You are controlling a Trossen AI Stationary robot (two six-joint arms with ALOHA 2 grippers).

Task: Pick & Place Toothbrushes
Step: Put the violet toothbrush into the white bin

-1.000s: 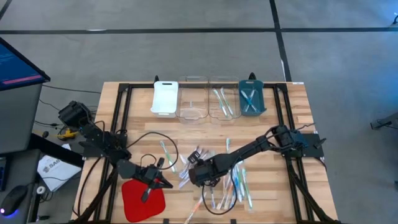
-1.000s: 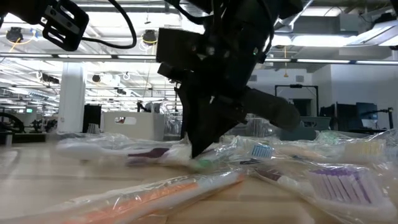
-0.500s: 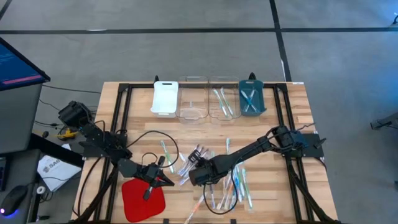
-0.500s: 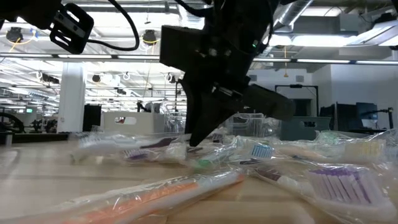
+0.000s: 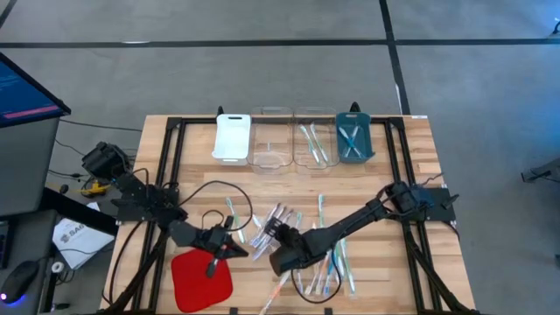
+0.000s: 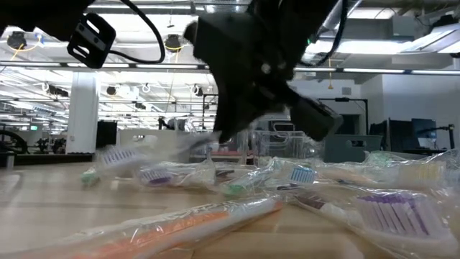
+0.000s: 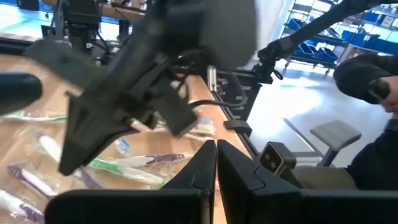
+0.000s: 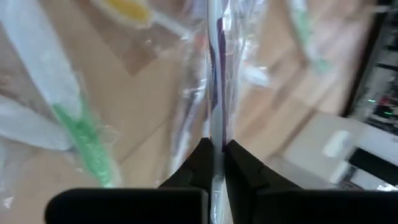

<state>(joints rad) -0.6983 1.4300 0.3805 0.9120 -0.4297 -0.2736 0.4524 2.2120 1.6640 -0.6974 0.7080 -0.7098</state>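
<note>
Toothbrushes [image 5: 331, 255], slim pale wrapped plastic sticks, mostly litter my counter [image 5: 411, 175]; my right pincer [image 8: 213, 163] clamps one, left pincer [image 7: 216, 163] together, few rest in the far trays [image 5: 353, 154].

Industrial lab: open hall, strip ceiling lights [image 6: 43, 66]

We see a wooden table [image 5: 420, 166] on a black frame, standing on a grey floor [image 5: 262, 70] crossed by dark lines. Along its far edge sit four small trays in a row: a white tray [image 5: 232, 137], two clear trays [image 5: 270, 150] [image 5: 302, 114] and a teal tray [image 5: 341, 131]. A red square pad [image 5: 200, 280] lies at the near left corner. Beside the table on the left we notice a monitor [image 5: 26, 87], a computer mouse [image 5: 19, 280] and a white paper [image 5: 74, 238]. The low view shows a large hall with white columns [image 6: 83, 115] and ceiling lights.
</note>
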